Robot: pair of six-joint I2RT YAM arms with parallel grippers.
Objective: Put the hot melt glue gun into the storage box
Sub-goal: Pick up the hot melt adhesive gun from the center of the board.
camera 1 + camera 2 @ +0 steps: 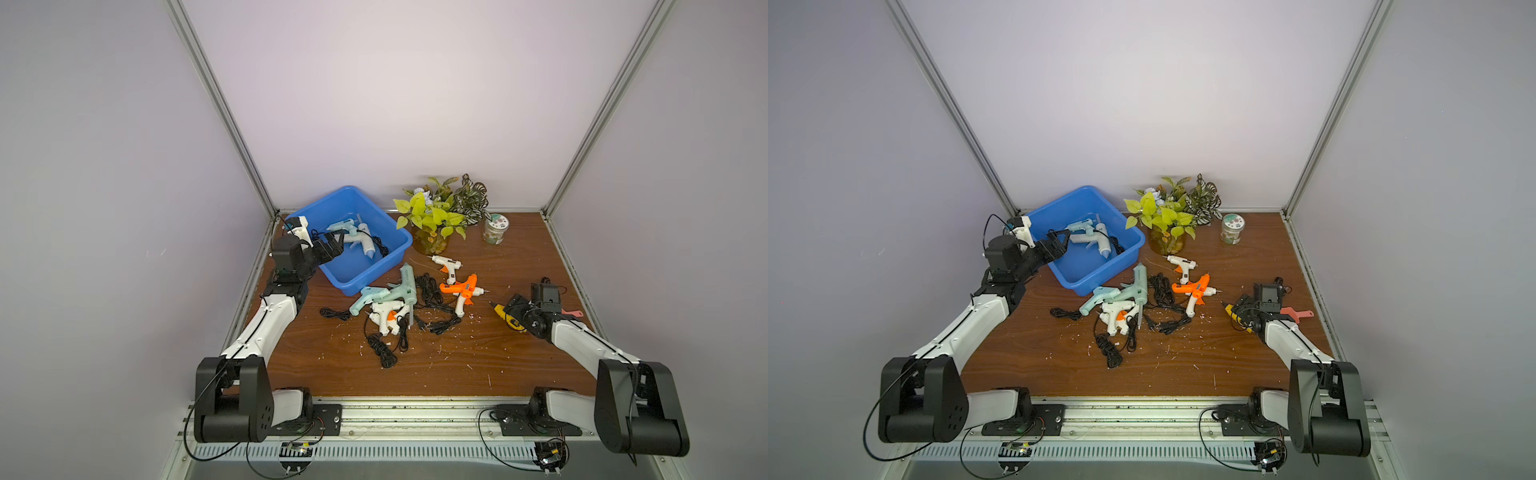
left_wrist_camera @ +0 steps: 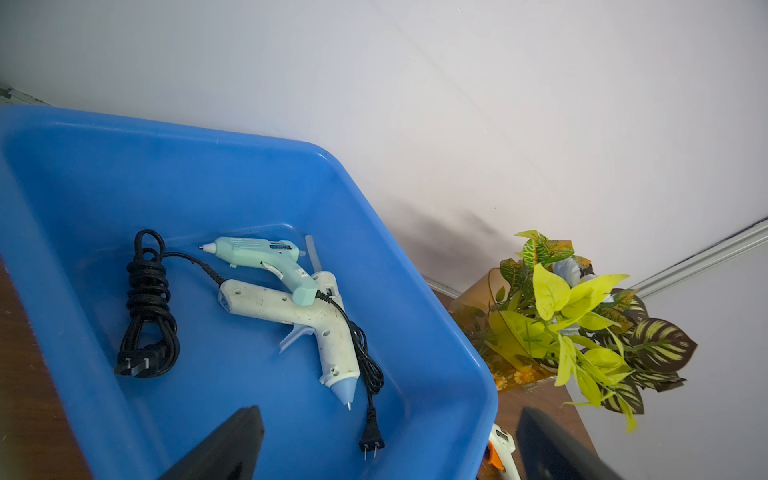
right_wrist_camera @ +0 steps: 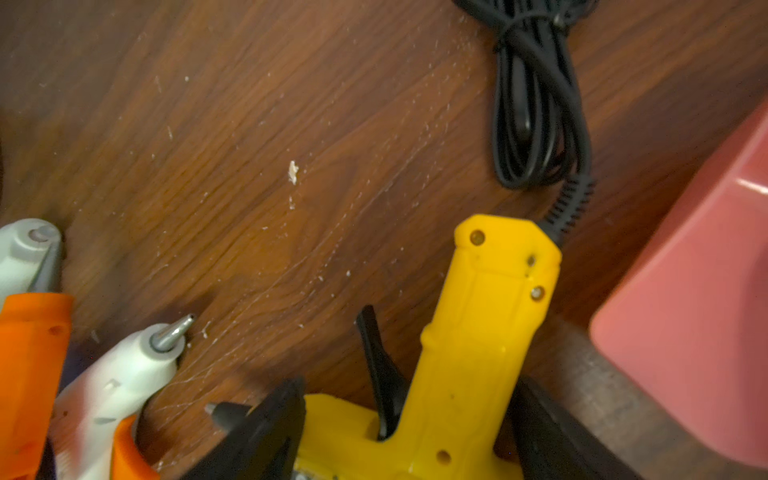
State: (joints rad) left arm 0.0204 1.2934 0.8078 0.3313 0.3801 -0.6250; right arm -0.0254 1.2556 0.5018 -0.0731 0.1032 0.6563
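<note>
yellow plastic hot melt glue gun (image 3: 469, 365) is lying on wooden table (image 1: 478, 365), right hand (image 3: 407, 395) straddling its handle; clamped or not, cannot tell. left hand (image 1: 334, 245) is hanging released over blue plastic storage box (image 1: 376, 270), well apart. risk: black coiled cord (image 3: 536, 116) may be trailing, snagging heap of other glue guns (image 1: 390, 303) between.

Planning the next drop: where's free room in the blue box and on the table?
Storage box: bare floor at its near corner, in front of the two glue guns. Table: bare strip between the gun-and-cord pile and front rail. Crowded mid-table.
</note>
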